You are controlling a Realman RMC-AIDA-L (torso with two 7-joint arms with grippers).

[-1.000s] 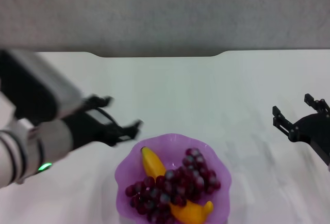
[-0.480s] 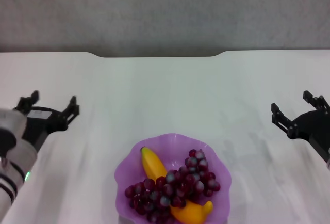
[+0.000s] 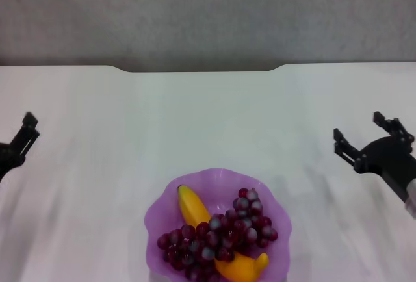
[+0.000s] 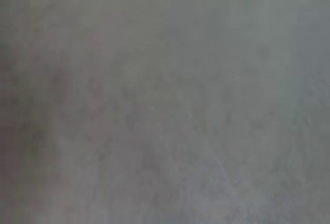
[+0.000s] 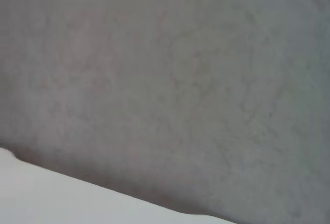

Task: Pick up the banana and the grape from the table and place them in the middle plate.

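Counting what sits before me: one banana (image 3: 192,208) and one bunch of grapes (image 3: 221,236) draped across it, both lying in one purple plate (image 3: 156,213) near the front of the white table (image 3: 208,119). My right gripper (image 3: 366,140) hangs fingers apart, far right. My left gripper (image 3: 23,138) shows one finger at the left edge; its spread I cannot tell.

purple translucent plate (image 3: 156,220); yellow banana (image 3: 190,205); dark red-purple grapes (image 3: 224,233); white table (image 3: 208,119); black grippers.
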